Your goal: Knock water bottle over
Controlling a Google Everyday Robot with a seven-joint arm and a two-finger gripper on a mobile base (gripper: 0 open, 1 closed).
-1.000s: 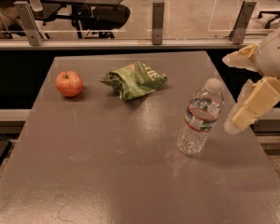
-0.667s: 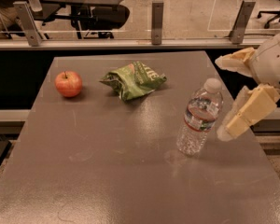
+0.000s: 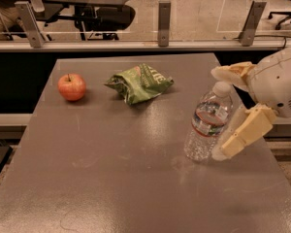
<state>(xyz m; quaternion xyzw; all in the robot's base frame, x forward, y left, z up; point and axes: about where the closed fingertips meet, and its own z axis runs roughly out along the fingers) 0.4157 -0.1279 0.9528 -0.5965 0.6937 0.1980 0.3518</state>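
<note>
**Three things on the table, gripper beside the water bottle**

Three objects sit on the grey table (image 3: 111,178) as I look across it from my screen. Farthest left is a red apple (image 3: 72,87), upright with its stem showing, near the table's left edge. To its right, well apart from it, lies a crumpled green chip bag (image 3: 139,83), flat on the surface toward the far half of the table.

Further right, and closer to me, stands the water bottle (image 3: 208,122). It is upright, with its white cap on top and a red-and-white label band around the middle. It is near the right edge of the table, well apart from the bag and the apple.

At the far right I see the gripper (image 3: 230,111), cream-coloured, coming in from the rounded white wrist housing at the frame's edge. Its fingers are spread wide. One finger (image 3: 231,74) reaches out just beside the bottle's cap, and the other (image 3: 242,135) slants down so that its tip sits just beside the bottle's lower body. The bottle lies to the left of the gap between them. I cannot tell whether either finger touches the plastic.

Behind the table runs a rail with clear panels held by metal posts (image 3: 165,16).
</note>
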